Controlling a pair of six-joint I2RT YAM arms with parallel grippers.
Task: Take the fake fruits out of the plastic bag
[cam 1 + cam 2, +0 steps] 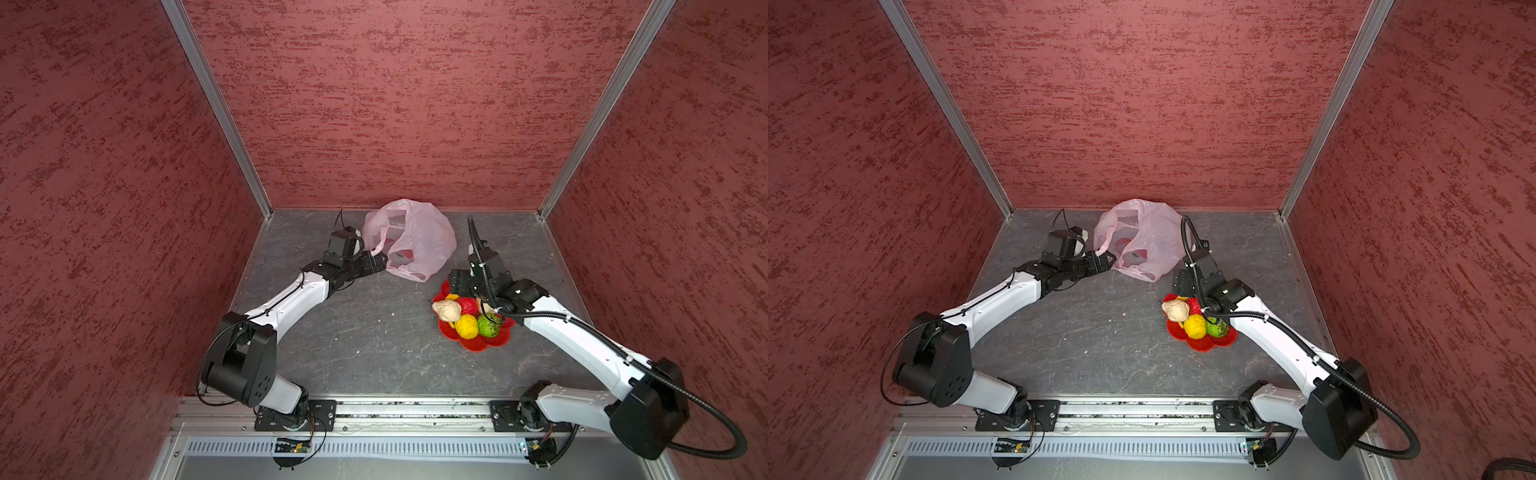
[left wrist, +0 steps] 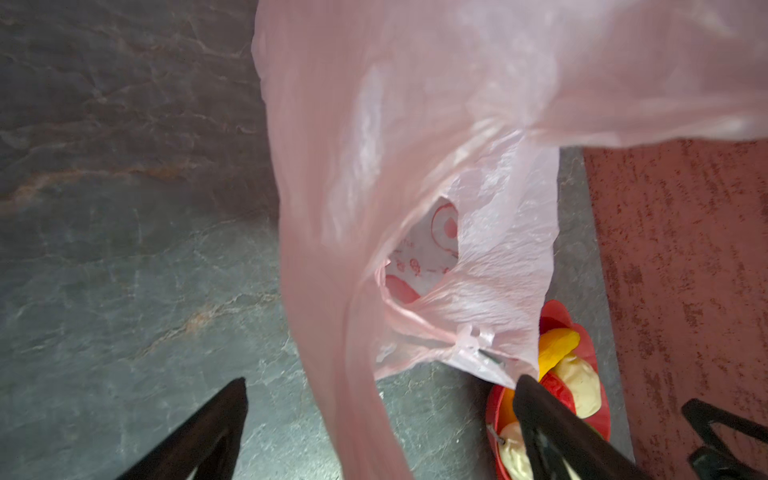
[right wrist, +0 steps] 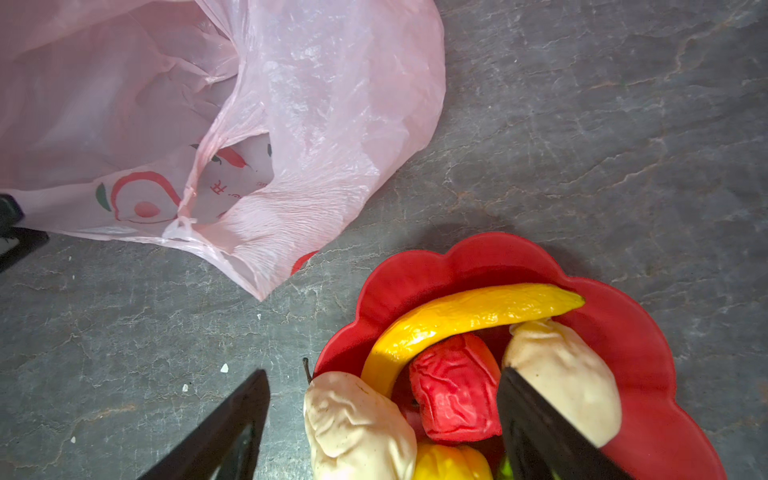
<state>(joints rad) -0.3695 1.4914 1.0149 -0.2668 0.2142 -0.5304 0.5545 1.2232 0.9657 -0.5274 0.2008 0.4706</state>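
The pale-pink plastic bag [image 1: 415, 237] [image 1: 1150, 241] lies crumpled at the back of the floor. Through its opening [image 3: 237, 178] only its red print shows. My left gripper [image 1: 384, 259] [image 2: 382, 379] is open at the bag's near left edge, and a loop handle [image 2: 332, 291] hangs loose between its fingers. The fake fruits lie on a red flower-shaped plate [image 1: 473, 343] [image 3: 648, 353]: a banana [image 3: 469, 316], a red ball [image 3: 457, 386], two beige ones [image 3: 357, 419] [image 3: 565, 374], a yellow one [image 1: 466, 326] and a green one [image 1: 488, 326]. My right gripper [image 1: 453, 282] [image 3: 383, 371] hovers open over the plate's far edge.
Red textured walls [image 1: 374, 104] close in the dark stone floor [image 1: 374, 332] on three sides, with aluminium posts at the back corners. Both arm bases sit on a rail [image 1: 415, 409] at the front. The plate stands right of centre, just in front of the bag.
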